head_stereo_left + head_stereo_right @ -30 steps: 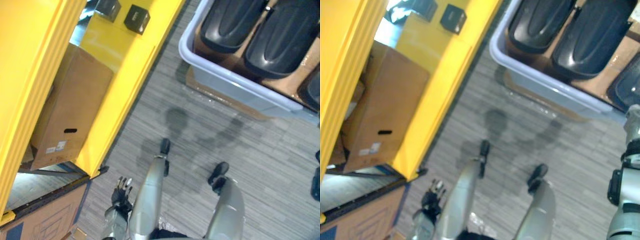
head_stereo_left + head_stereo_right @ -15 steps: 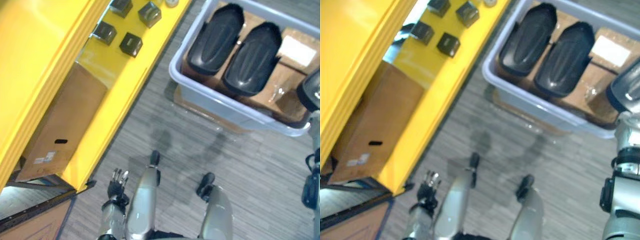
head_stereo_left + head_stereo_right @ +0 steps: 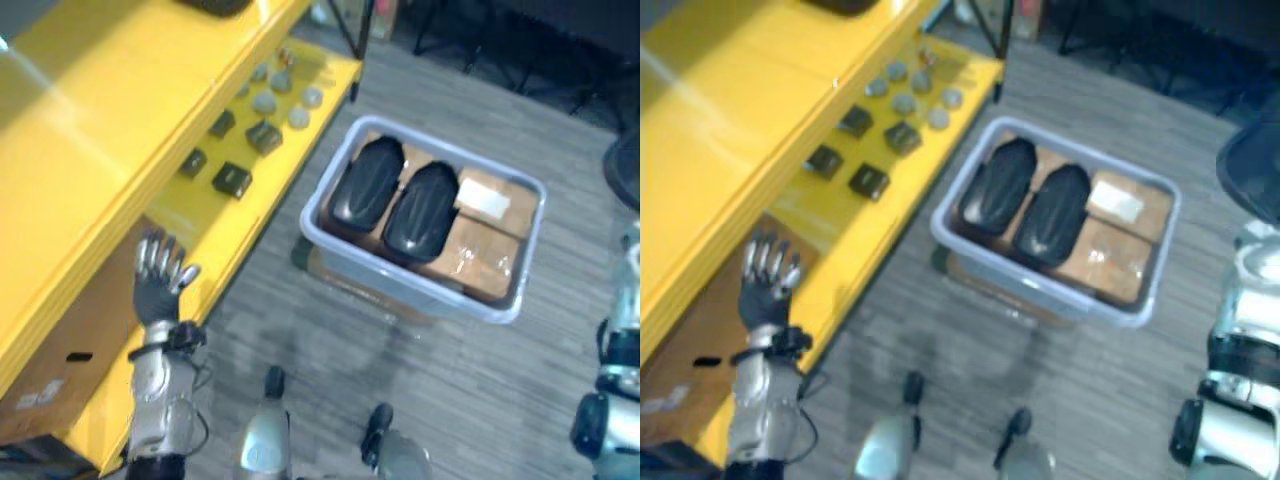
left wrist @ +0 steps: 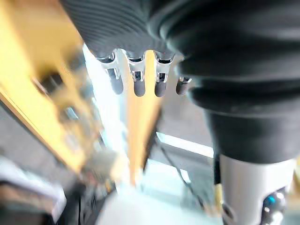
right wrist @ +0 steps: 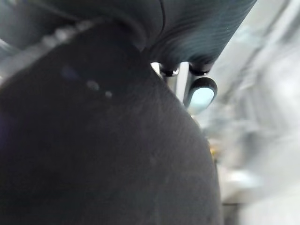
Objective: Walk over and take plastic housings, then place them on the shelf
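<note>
Lying side by side in a pale grey plastic tub on the floor beside the yellow metal shelf are two black oval plastic housings. The left hand hovers before the shelf, fingers spread. The right hand sits against another dark housing, and I cannot tell its grip.

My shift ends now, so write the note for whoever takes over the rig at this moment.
Left hand: open, raised before the yellow shelf, holding nothing.
Right hand: a dark housing lies against it, apparently carried; grip unclear.
Two more housings lie side by side in the grey bin on the floor.
Done: probably one housing picked up. Left: set it on the shelf, then fetch the other two.
</note>
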{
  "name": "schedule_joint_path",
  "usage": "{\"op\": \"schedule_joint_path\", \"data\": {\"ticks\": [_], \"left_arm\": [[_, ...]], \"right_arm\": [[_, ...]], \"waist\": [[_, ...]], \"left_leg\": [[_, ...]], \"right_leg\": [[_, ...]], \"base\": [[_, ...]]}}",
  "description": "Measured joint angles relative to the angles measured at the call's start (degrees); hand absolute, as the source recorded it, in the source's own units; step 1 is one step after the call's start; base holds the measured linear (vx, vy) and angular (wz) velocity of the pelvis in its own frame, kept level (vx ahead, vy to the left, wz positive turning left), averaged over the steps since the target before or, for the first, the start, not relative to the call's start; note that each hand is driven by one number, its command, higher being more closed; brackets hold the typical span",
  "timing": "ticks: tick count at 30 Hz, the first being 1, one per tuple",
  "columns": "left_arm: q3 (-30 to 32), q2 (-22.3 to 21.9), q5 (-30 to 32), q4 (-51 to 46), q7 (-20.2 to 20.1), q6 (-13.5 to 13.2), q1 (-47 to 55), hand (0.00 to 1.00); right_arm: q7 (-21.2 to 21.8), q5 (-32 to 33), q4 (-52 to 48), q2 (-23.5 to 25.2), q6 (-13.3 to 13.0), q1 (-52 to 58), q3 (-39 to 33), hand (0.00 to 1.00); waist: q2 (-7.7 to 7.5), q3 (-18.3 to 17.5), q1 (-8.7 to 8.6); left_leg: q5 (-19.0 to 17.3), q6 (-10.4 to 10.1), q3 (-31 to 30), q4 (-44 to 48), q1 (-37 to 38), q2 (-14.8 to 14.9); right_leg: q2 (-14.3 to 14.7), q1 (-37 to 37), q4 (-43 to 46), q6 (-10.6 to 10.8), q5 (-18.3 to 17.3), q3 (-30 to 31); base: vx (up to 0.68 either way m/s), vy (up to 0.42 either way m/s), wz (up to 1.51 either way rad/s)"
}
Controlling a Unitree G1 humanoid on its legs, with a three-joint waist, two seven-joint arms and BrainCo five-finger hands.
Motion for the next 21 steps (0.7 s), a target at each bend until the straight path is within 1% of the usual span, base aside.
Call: {"op": "schedule_joint_path", "data": {"ticks": [1, 2, 3, 4, 6, 7, 8, 9, 10, 11, 12, 13, 15, 16, 17, 18, 20, 21], "left_arm": [[-1.3, 1.0, 0.8, 0.0, -0.6, 2.2, -2.2, 0.0], [-1.7, 1.2, 1.8, 0.0, -1.0, 3.1, -3.1, 0.0], [-3.0, 1.6, 2.6, 0.1, -1.6, 5.0, -5.3, 0.0], [-4.0, 2.3, 4.1, 0.2, -1.8, 6.5, -6.9, 0.0], [-5.7, 3.5, 4.6, 0.6, -2.5, 9.2, -10.0, 0.0], [-5.9, 3.5, 2.6, 0.8, -3.5, 11.5, -11.0, 0.0], [-6.2, 3.6, 0.6, 1.0, -4.1, 12.9, -11.5, 0.0], [-7.2, 3.6, -2.4, 2.1, -4.8, 15.0, -12.1, 0.0], [-8.1, 3.5, -5.6, 3.6, -5.8, 17.3, -12.4, 0.0], [-8.5, 3.4, -7.5, 4.1, -6.3, 18.3, -12.5, 0.0], [-9.4, 3.3, -10.7, 5.1, -6.8, 20.0, -12.5, 0.0], [-9.8, 3.2, -12.3, 5.6, -7.0, 20.5, -12.5, 0.0], [-10.5, 2.7, -16.7, 7.0, -7.3, 21.8, -12.5, 0.0], [-10.8, 2.7, -17.3, 7.4, -7.3, 21.9, -12.5, 0.0], [-11.0, 2.7, -18.9, 7.9, -7.2, 21.9, -12.5, 0.0], [-11.1, 2.7, -19.1, 8.3, -7.2, 21.9, -12.5, 0.0], [-11.3, 2.7, -19.8, 9.9, -7.1, 21.9, -12.5, 0.0], [-11.5, 2.5, -20.8, 10.8, -7.1, 21.9, -12.4, 0.0]], "right_arm": [[1.5, -3.3, -1.4, 1.1, -1.7, -0.1, 2.4, 1.0], [2.1, -4.8, -1.9, 1.5, -2.6, -0.1, 3.5, 1.0], [3.2, -7.7, -3.2, 2.2, -4.1, -0.1, 5.3, 1.0], [4.1, -9.5, -4.1, 2.5, -5.2, -0.1, 6.6, 1.0], [5.6, -13.4, -6.2, 3.2, -6.8, -0.3, 9.5, 1.0], [6.7, -15.0, -7.0, 3.6, -7.6, -0.3, 11.2, 1.0], [7.3, -15.2, -7.3, 3.8, -8.1, -0.4, 12.0, 1.0], [8.3, -15.8, -7.3, 4.5, -9.0, -0.8, 13.5, 1.0], [9.2, -16.9, -7.3, 5.3, -9.4, -1.1, 15.1, 1.0], [9.6, -17.2, -7.3, 5.6, -9.8, -1.2, 15.7, 1.0], [10.7, -17.3, -7.3, 6.1, -10.3, -1.4, 17.0, 1.0], [11.3, -17.3, -7.3, 6.4, -10.5, -1.4, 17.6, 1.0], [13.1, -17.3, -7.3, 7.1, -11.1, -1.4, 19.8, 1.0], [13.6, -17.5, -7.3, 7.1, -11.4, -1.4, 20.4, 1.0], [14.1, -17.7, -7.3, 7.1, -11.6, -1.4, 21.0, 1.0], [14.2, -17.7, -7.3, 7.1, -11.6, -1.5, 21.4, 1.0], [14.8, -18.3, -7.0, 7.2, -11.7, -1.5, 22.5, 1.0], [15.3, -19.2, -6.3, 7.2, -12.3, -1.4, 23.0, 1.0]], "waist": [[-0.28, -1.1, -0.15], [-0.42, -2.0, -0.2], [-0.58, -3.2, -0.24], [-0.57, -3.6, -0.34], [-0.57, -4.2, -1.32], [-0.58, -5.1, -1.51], [-0.67, -5.5, -1.55], [-0.54, -6.2, -1.68], [-0.46, -6.9, -2.04], [-0.48, -7.2, -2.17], [-0.5, -7.3, -2.3], [-0.5, -7.3, -2.37], [-0.49, -7.3, -2.73], [-0.44, -7.3, -2.99], [-0.42, -7.3, -3.01], [-0.42, -7.3, -2.96], [-0.4, -7.3, -3.01], [-0.01, -7.5, -3.17]], "left_leg": [[0.0, 0.0, 0.7, -0.9, 1.6, 0.1], [0.0, 0.0, 1.1, -1.5, 2.2, 0.1], [0.0, 0.0, 1.7, -2.2, 3.0, 0.1], [0.1, 0.1, 2.0, -2.6, 3.7, 0.1], [0.5, 0.4, 2.4, -4.0, 5.9, 0.1], [0.7, 0.5, 3.1, -4.8, 6.7, 0.0], [0.7, 0.6, 3.4, -5.0, 7.0, -0.1], [0.9, 0.7, 3.8, -5.7, 7.7, -0.2], [1.0, 0.8, 4.1, -5.7, 7.7, -0.2], [1.1, 0.9, 4.2, -5.7, 7.7, -0.3], [1.2, 1.0, 4.6, -5.8, 7.8, -0.5], [1.4, 1.1, 4.6, -5.8, 7.8, -0.6], [2.9, 1.1, 4.8, -7.7, 8.5, -1.1], [3.5, 1.2, 4.7, -8.5, 8.6, -1.1], [3.5, 1.1, 4.7, -8.5, 8.2, -0.9], [3.6, 1.0, 4.7, -8.5, 8.1, -1.0], [4.0, 0.7, 4.7, -8.9, 7.9, -1.1], [4.4, 0.6, 4.6, -8.9, 7.8, -1.1]], "right_leg": [[0.1, 0.9, -0.6, 0.1, 0.6, 0.3], [0.1, 1.0, -0.7, 0.1, 0.8, 0.3], [0.0, 1.0, -0.7, 0.1, 1.2, 0.4], [0.1, 1.3, -0.7, -0.1, 1.6, 0.4], [0.1, 2.6, -0.7, -0.1, 2.4, 0.4], [0.0, 2.6, -0.7, -0.2, 2.7, 0.6], [-0.1, 2.6, -0.8, -0.3, 2.8, 0.6], [-0.1, 2.7, -0.8, -0.8, 3.2, 0.7], [-0.2, 2.7, -1.1, -0.7, 3.7, 0.7], [-0.2, 2.7, -1.3, -0.7, 3.9, 0.8], [-0.2, 2.7, -1.8, -0.8, 4.3, 0.9], [-0.2, 2.7, -2.0, -0.9, 4.4, 1.0], [-0.2, 2.7, -2.7, -0.9, 4.6, 0.9], [-0.2, 2.7, -3.0, -0.9, 4.6, 0.9], [-0.2, 2.8, -3.9, -1.0, 4.6, 1.0], [-0.1, 2.9, -4.3, -1.0, 4.5, 1.0], [-0.1, 3.2, -5.1, -1.6, 3.4, 0.8], [0.1, 3.1, -5.1, -1.4, 3.1, 0.5]], "base": [[0.08, 0.016, -0.32], [0.06, 0.017, -0.3], [0.05, 0.023, -0.23], [0.03, 0.024, -0.18], [0.02, 0.042, -0.11], [0.0, 0.048, -0.17], [0.0, 0.039, -0.22], [-0.01, 0.036, -0.17], [-0.02, 0.033, -0.14], [-0.03, 0.032, -0.12], [-0.04, 0.025, -0.11], [-0.06, 0.022, -0.1], [-0.09, 0.007, -0.03], [-0.12, -0.007, -0.01], [-0.11, -0.013, 0.0], [-0.13, -0.031, -0.04], [-0.12, -0.045, -0.02], [-0.12, -0.057, 0.05]]}}
